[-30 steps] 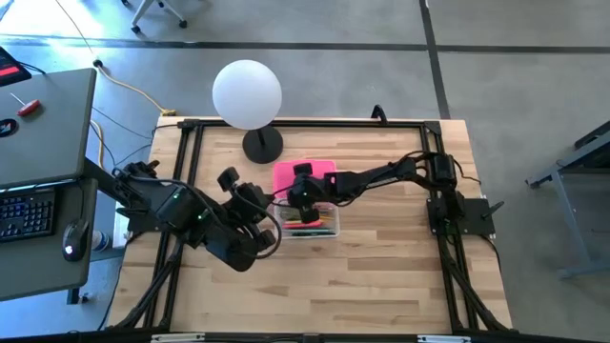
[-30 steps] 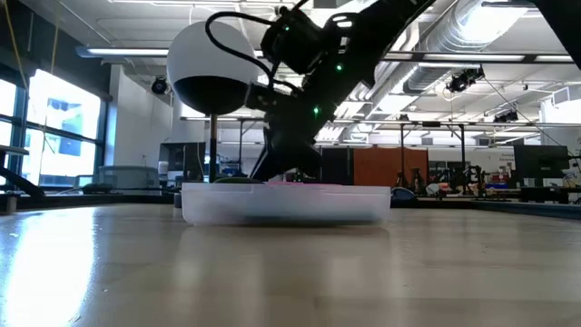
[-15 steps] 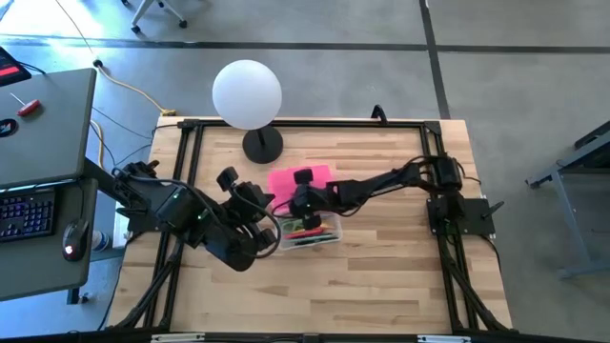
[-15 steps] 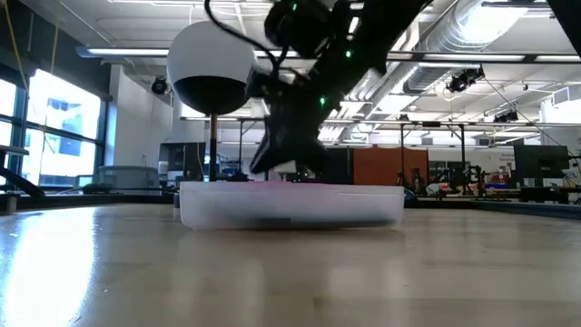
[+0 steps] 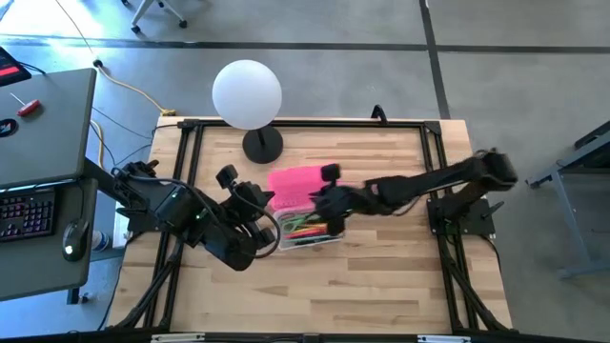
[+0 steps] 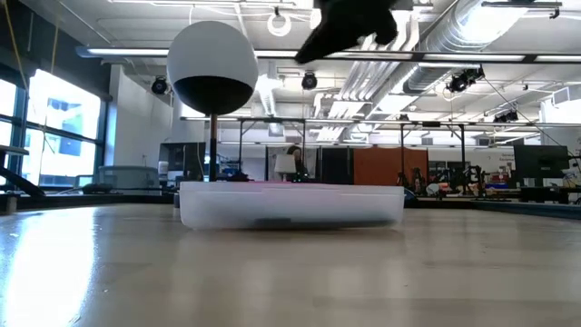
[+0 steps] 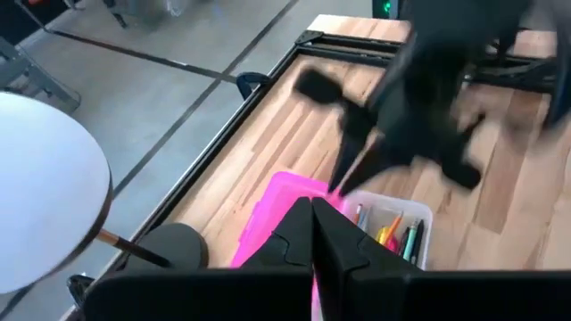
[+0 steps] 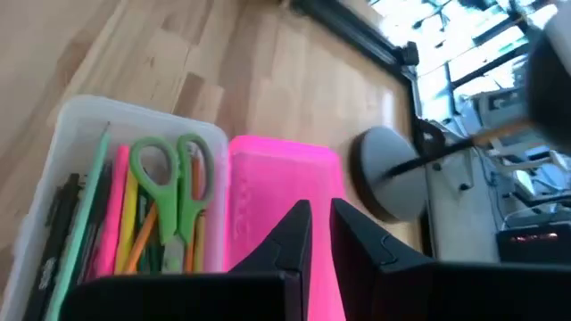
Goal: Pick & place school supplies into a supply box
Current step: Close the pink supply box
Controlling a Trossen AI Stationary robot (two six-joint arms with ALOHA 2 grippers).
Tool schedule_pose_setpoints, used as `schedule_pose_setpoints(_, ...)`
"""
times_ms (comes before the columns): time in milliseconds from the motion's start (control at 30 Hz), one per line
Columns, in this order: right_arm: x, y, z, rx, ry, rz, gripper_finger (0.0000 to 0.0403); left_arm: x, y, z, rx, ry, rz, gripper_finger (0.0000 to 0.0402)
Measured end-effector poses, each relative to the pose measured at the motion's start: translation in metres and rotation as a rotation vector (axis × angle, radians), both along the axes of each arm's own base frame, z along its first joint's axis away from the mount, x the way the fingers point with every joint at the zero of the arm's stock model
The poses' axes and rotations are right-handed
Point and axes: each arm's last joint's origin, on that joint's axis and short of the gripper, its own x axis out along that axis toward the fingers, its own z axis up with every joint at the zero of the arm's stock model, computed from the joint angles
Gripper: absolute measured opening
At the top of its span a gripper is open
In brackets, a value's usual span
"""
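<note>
The box (image 5: 310, 230) sits mid-worktop (image 5: 381, 286) with the pens and scissors (image 8: 169, 192) already inside, and the pink lid (image 5: 294, 182) lies open just behind it. So I'd say what's left is closing it: flip the lid over squarely and press evenly so nothing sticking up jams it.

The left hand (image 7: 313, 234) is clenched, empty, high above the table. The right hand (image 8: 311, 234) hovers above the lid, fingers nearly together, holding nothing.

Compared with a second ago, the right arm has lifted off the box and pulled back, and the box got skewed slightly.
</note>
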Motion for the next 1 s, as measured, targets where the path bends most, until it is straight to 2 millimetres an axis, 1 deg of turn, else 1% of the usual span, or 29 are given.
schedule_pose_setpoints(67, -0.024, -0.005, 0.008, 0.026, -0.031, -0.018, 0.0021, 0.0, 0.0, 0.0, 0.012, 0.011, -0.01, 0.0036)
schedule_pose_setpoints(133, -0.053, -0.012, 0.009, 0.059, -0.056, -0.05, 0.0021, 0.0, 0.0, 0.0, 0.017, 0.015, -0.013, 0.004)
schedule_pose_setpoints(200, -0.083, -0.019, 0.005, 0.093, -0.1, -0.08, 0.0021, -0.005, 0.001, 0.001, 0.024, 0.007, -0.016, 0.0042)
schedule_pose_setpoints(267, -0.11, -0.024, -0.003, 0.137, -0.171, -0.105, 0.0021, -0.016, 0.006, 0.0, 0.043, -0.011, 0.004, 0.0043)
schedule_pose_setpoints(333, -0.129, -0.028, -0.01, 0.201, -0.287, -0.126, 0.0021, -0.024, 0.014, -0.008, 0.048, -0.035, 0.058, 0.0043)
schedule_pose_setpoints(367, -0.137, -0.029, -0.014, 0.229, -0.343, -0.128, 0.0021, -0.026, 0.018, -0.017, 0.05, -0.026, 0.085, 0.0043)
schedule_pose_setpoints(433, -0.149, -0.03, -0.025, 0.247, -0.412, -0.122, 0.002, -0.028, 0.028, -0.04, 0.041, -0.015, 0.166, 0.0043)
schedule_pose_setpoints(500, -0.156, -0.032, -0.034, 0.256, -0.474, -0.14, 0.002, -0.034, 0.039, -0.067, 0.013, -0.006, 0.259, 0.0044)
schedule_pose_setpoints(567, -0.16, -0.036, -0.043, 0.276, -0.527, -0.21, 0.002, -0.045, 0.052, -0.09, -0.063, 0.002, 0.357, 0.0044)
schedule_pose_setpoints(633, -0.162, -0.04, -0.053, 0.305, -0.533, -0.272, 0.002, -0.052, 0.062, -0.116, -0.171, 0.036, 0.448, 0.0044)
schedule_pose_setpoints(700, -0.163, -0.043, -0.063, 0.34, -0.509, -0.291, 0.002, -0.052, 0.068, -0.146, -0.259, 0.061, 0.502, 0.0044)
schedule_pose_setpoints(767, -0.162, -0.044, -0.07, 0.381, -0.483, -0.284, 0.0019, -0.052, 0.073, -0.171, -0.299, 0.045, 0.52, 0.0044)
schedule_pose_setpoints(867, -0.159, -0.046, -0.078, 0.439, -0.453, -0.285, 0.0013, -0.049, 0.082, -0.199, -0.339, -0.018, 0.494, 0.0037)
schedule_pose_setpoints(1000, -0.152, -0.045, -0.082, 0.474, -0.439, -0.263, 0.0002, -0.037, 0.102, -0.231, -0.446, -0.089, 0.49, 0.0018)
